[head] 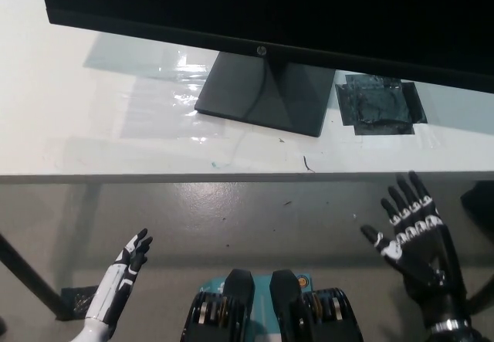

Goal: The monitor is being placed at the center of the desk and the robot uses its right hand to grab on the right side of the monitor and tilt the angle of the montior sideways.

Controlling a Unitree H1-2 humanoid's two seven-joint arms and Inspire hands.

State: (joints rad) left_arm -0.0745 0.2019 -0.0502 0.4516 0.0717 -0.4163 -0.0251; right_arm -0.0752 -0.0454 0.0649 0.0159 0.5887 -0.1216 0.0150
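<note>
Approach step, nothing gripped yet. My right hand (pixel 413 238) sits at the lower right of the frame, below the front edge of the desk (pixel 93 145), palm facing away from the camera, fingers spread wide and empty. Not touching anything.

The monitor (pixel 270 10) fills the top of the frame, screen dark, its bottom bezel running slightly downhill toward the right. Its stand (pixel 266 95) sits on the desk just right of centre frame. The right edge of the monitor is cut off by the frame, so I can't see the spot I'm meant to grab.

A dark taped patch (pixel 380 104) lies on the desk just right of the stand, under the bezel. Small dark marks lie near the desk's front edge.

My left hand (pixel 131 257) rests at the lower left, below the desk, fingers roughly straight and close together, holding nothing.

Next move as I judge it: lift the right hand up over the desk edge and out to the upper right, then close on the monitor's right side with fingers behind and thumb in front. Then push or pull to swing the screen sideways. Risk: the stand sliding on the desk instead of the screen turning.
</note>
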